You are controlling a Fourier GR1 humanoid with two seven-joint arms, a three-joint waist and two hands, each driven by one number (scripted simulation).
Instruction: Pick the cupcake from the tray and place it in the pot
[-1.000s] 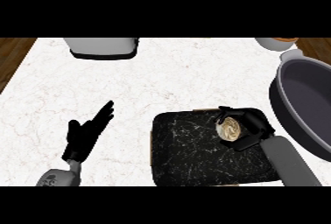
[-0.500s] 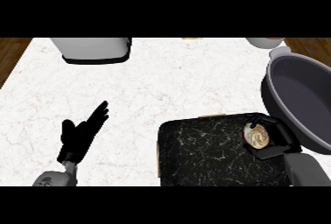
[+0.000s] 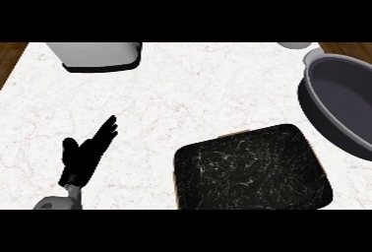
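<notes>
A white, faintly veined marble tabletop fills most of the frame. At the upper left stands a grey box-like thing with a dark base, cut off by the top edge; it may be a toaster, though too little shows to be sure. At the upper right edge sits a small pale rounded object, mostly cropped. Brown wood floor shows in both upper corners.

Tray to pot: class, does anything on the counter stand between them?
Nothing visible does. The tray lies beside the pot, with only bare counter between them. The cupcake and right hand are out of view; the left hand rests open at lower left.
</notes>
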